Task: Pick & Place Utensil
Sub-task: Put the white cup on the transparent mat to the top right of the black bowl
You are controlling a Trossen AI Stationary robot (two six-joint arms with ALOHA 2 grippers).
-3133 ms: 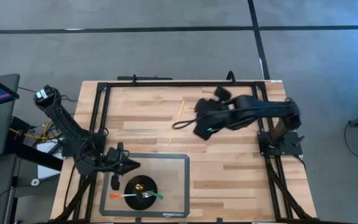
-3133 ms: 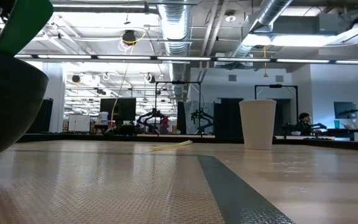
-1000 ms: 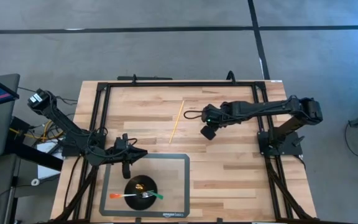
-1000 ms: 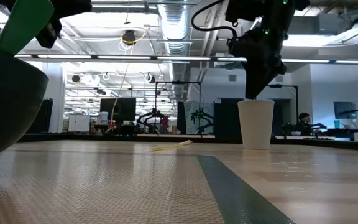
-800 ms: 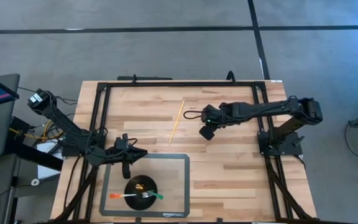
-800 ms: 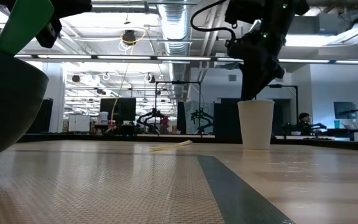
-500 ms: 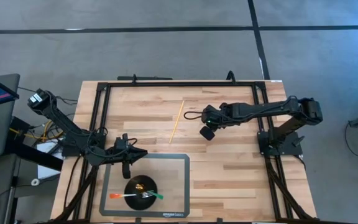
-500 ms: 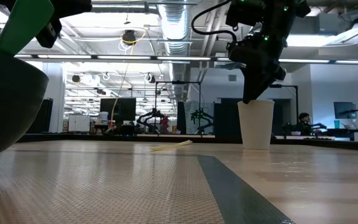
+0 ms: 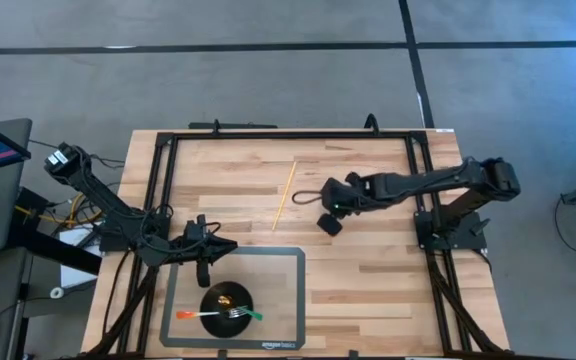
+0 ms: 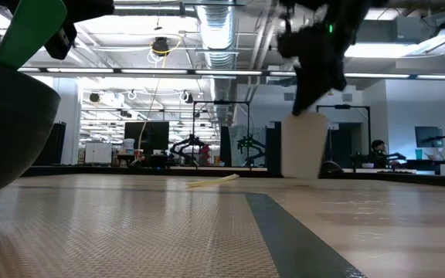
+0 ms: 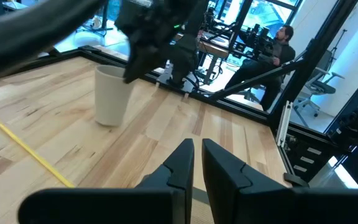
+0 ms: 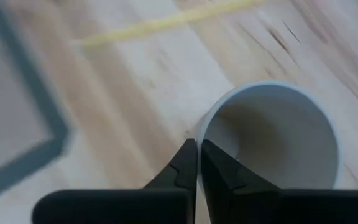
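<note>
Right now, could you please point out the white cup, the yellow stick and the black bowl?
white cup [image 11: 111, 93], left wrist view, on its side wall.
yellow stick [image 9: 284, 193], high view, mid-length.
black bowl [image 9: 218, 295], high view, on its rim.

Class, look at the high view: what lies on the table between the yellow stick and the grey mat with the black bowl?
Only bare wood: in the high view the yellow stick and grey mat have nothing between them.

Matt paper cup [image 11: 111, 94], wooden table [image 9: 368, 260]
</note>
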